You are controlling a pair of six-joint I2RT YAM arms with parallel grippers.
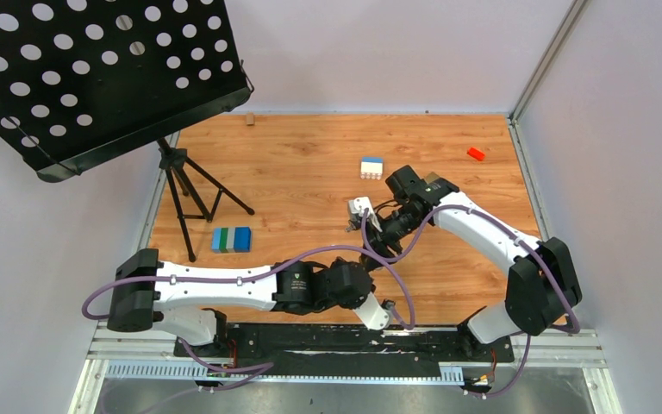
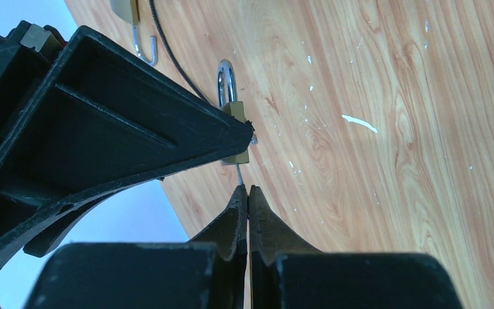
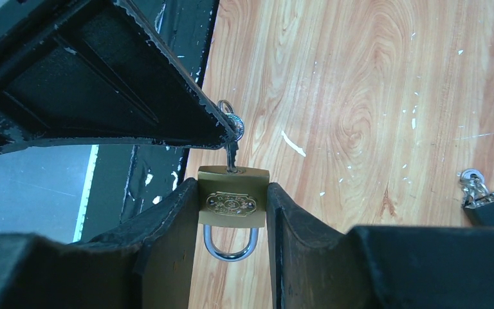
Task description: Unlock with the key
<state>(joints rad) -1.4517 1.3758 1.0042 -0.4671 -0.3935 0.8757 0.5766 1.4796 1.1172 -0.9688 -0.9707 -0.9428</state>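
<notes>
Left claw (image 2: 247,193) is closing fully, pinching the thin grey key (image 3: 231,153), which is sticking into the keyhole of the brass padlock (image 3: 232,203). Right claw (image 3: 231,187) is standing partly open, clamping that padlock's sides over the tabletop (image 3: 360,96). A second padlock (image 2: 126,9) and a black cable (image 2: 175,63) are lying nearby.

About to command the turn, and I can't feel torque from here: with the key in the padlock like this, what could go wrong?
1. The left end effector pinches the thin key only at its fingertips, so a turn could make it slip or bend.
2. The right end effector holds the brass padlock by its narrow edges, so the body may twist along with the key.
</notes>
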